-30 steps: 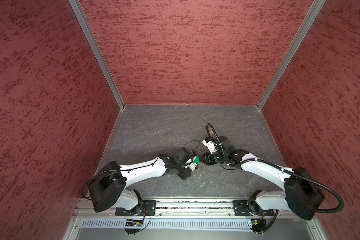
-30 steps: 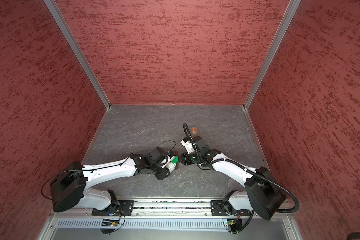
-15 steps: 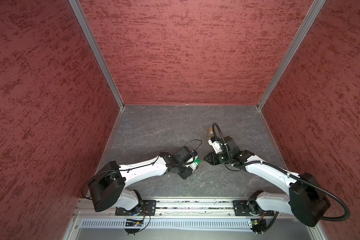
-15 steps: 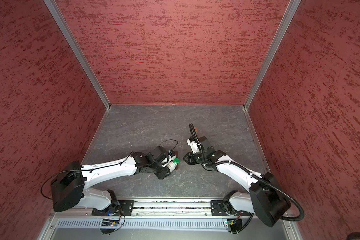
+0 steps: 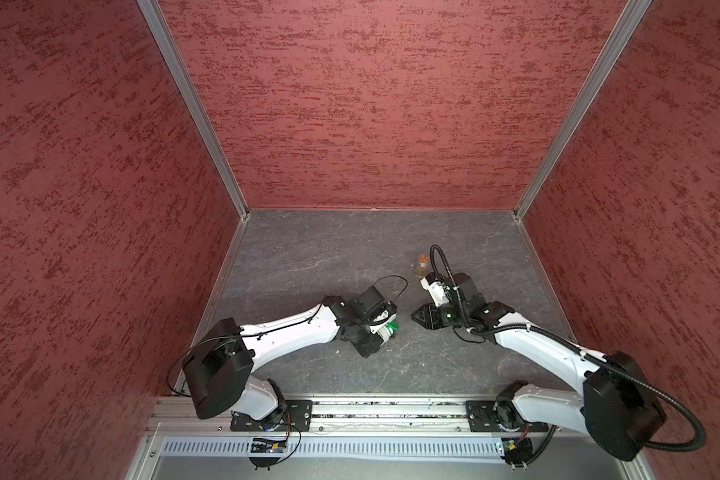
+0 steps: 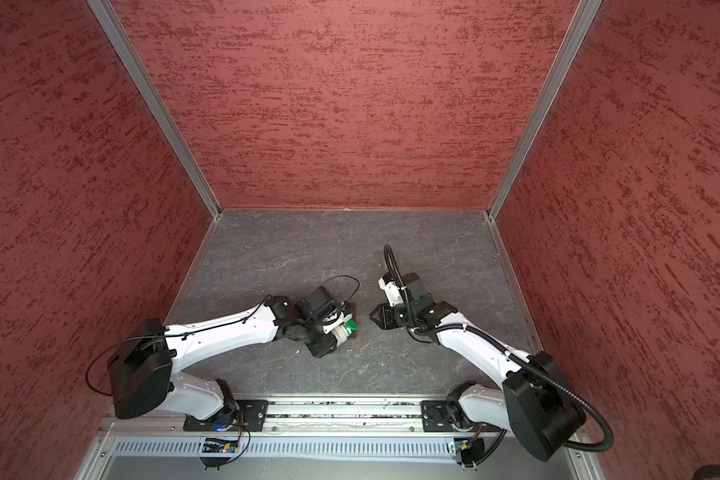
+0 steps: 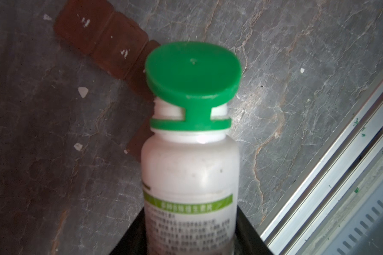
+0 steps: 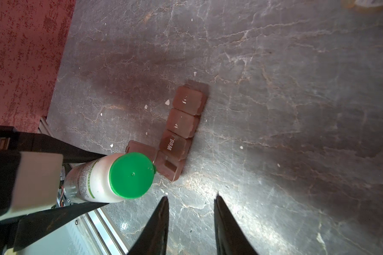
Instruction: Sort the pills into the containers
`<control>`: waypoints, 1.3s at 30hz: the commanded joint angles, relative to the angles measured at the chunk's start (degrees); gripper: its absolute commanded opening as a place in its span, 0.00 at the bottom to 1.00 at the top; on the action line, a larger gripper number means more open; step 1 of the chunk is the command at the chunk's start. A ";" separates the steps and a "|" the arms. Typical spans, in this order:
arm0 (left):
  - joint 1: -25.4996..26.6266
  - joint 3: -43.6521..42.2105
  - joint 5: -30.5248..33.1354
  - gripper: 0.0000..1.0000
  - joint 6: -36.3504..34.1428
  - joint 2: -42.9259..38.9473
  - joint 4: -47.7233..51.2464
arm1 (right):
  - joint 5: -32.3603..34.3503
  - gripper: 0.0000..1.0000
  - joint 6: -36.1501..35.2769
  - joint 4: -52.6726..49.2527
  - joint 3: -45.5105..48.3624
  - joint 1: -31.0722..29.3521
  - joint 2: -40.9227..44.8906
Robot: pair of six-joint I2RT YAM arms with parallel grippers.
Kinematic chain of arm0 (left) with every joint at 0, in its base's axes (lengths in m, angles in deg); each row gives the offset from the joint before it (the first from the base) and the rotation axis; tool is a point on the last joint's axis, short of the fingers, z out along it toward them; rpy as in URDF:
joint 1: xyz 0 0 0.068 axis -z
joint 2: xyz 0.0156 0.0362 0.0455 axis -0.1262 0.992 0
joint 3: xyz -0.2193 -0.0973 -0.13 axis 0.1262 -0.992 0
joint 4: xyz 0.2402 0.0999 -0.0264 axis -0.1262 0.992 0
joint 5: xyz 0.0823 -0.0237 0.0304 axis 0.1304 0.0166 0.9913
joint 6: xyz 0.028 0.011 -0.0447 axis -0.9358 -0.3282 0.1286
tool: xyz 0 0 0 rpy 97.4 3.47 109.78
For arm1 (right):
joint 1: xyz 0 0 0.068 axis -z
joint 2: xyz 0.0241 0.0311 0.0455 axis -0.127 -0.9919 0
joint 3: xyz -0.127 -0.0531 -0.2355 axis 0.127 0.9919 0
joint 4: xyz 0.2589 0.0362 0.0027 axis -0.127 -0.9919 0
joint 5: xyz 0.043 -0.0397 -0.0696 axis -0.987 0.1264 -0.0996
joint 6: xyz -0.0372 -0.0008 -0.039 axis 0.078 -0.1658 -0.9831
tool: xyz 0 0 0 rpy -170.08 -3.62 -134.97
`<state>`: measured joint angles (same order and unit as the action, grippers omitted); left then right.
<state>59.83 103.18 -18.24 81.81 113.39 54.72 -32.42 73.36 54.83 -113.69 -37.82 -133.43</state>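
White left arm [image 5: 292,332] reaching low from front rail [image 5: 371,409] toward table centre; right arm [image 5: 537,345] reaching in from opposite side, tools facing, apart. Grey marbled tabletop [image 5: 329,257] lying between red textured walls [image 5: 371,104]; small white bits [image 8: 167,102] lying near brown pill box [image 8: 181,123]. Tool state: left gripper [image 5: 382,328] clamping white bottle [image 7: 190,176], green cap [image 7: 192,70] hovering by box's open end compartment. Tool state: right gripper [image 8: 191,198] standing narrowly parted, gripping nothing, tips near cap.
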 commanded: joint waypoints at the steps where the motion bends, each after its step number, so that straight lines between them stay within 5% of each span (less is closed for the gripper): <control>1: -1.36 1.84 -1.90 0.00 -4.05 0.96 2.37 | -1.49 0.35 -1.02 0.98 0.85 0.48 0.69; 18: -4.50 3.31 -3.84 0.00 -11.50 4.70 3.73 | -10.00 0.30 8.28 15.23 6.67 0.46 -5.46; 39: -4.59 4.10 -6.15 0.00 -13.62 5.93 1.80 | -14.06 0.37 14.81 28.53 9.22 -1.90 -16.27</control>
<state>55.37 105.78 -22.96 69.40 118.66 57.56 -45.03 86.73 79.03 -104.68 -38.87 -149.01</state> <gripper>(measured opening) 0.500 0.372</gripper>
